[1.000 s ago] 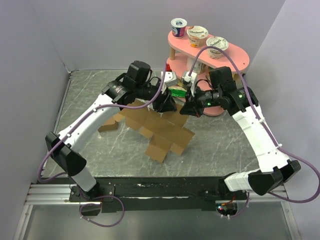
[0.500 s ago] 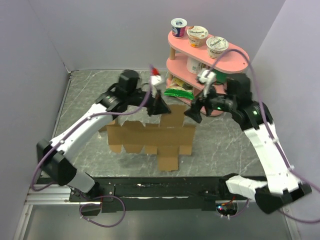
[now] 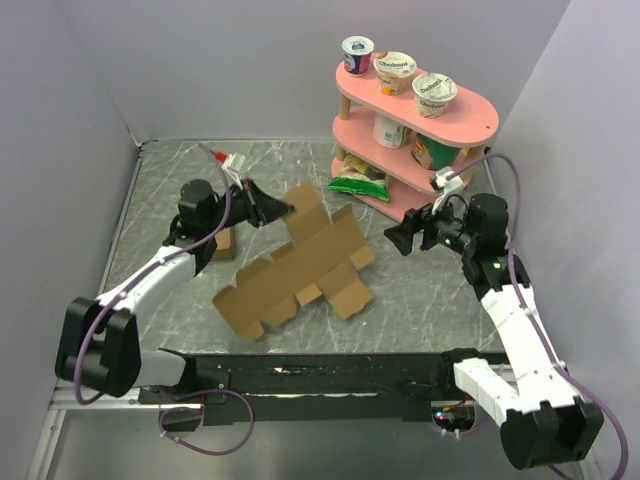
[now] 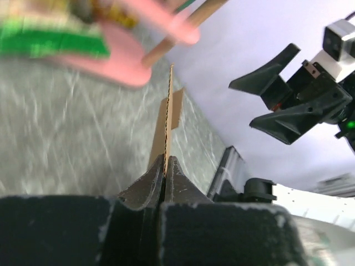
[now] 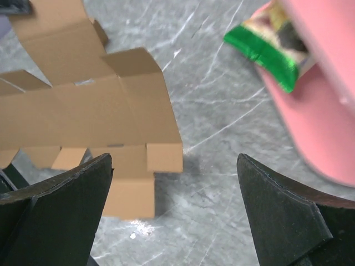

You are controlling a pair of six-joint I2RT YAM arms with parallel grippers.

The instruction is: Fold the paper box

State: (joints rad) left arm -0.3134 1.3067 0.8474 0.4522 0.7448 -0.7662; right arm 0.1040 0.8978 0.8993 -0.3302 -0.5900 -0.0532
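The paper box [image 3: 300, 265] is an unfolded cross-like sheet of brown cardboard, creases and tabs showing. It sits about mid-table, a little toward the left side, and runs diagonally from the near-left toward the far middle. From above I see its far end raised at my left hand [image 3: 270, 208], which is clamped tight on a flap there. The left wrist view shows the card edge-on, pinched between the two closed fingers [image 4: 141, 185]. I cannot tell how much of the sheet's near end rests flat on the table [image 3: 420, 290], though a shadow runs under its near-left edge. My right hand [image 3: 400, 235] hangs over the right half of the table, well apart from the sheet and holding nothing. Its jaws are spread wide, and its own camera looks down between them at the sheet's right-hand panels and bare grey marbled surface. Behind the left arm, close to the left edge, a small brown cardboard cube [image 3: 222, 245] peeks out, partly hidden by the forearm. In the far-right corner stands a pink three-tier shelf [image 3: 470, 115]. Three yogurt cups [image 3: 397, 67] sit in a row on its top tier, and a white cup [image 3: 388, 130] and another container I cannot make out sit on the middle tier. A green snack bag [image 3: 358, 182] lies at the shelf's left end, hanging off the bottom tier toward the table, between the shelf and the far end of the sheet.
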